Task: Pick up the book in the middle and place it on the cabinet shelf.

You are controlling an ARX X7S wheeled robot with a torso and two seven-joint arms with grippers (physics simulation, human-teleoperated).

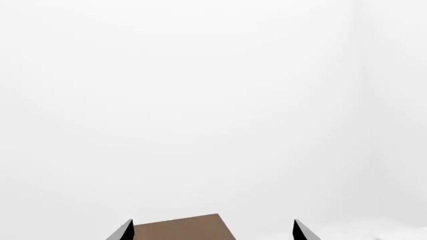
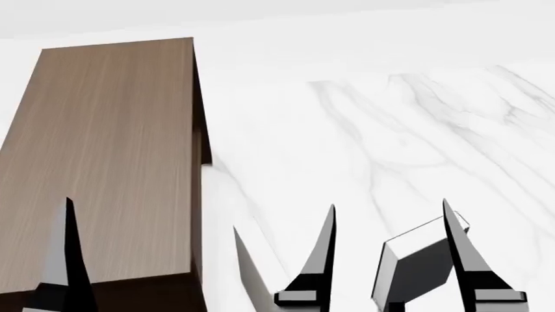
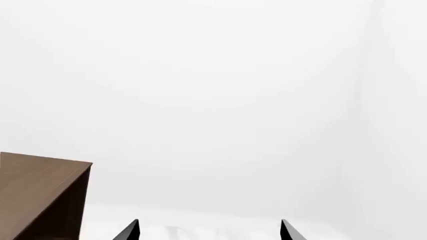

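L gripper (image 2: 152, 260) spread by cabinet shelf (image 2: 113, 156); R gripper (image 2: 388, 247) spread, book (image 2: 416, 263) on table beyond.

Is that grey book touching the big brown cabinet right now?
Apart. The head view shows the grey book on the table beyond the right end effector's fingers, with a wide stretch of bare marble table separating it from the brown cabinet.

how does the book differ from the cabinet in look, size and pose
The book has a plain grey cover with white page edges; the cabinet is brown wood-grain with darker sides. The book is far smaller than the cabinet. The book sits tilted on the table, while the cabinet stands square. Both are boxy.
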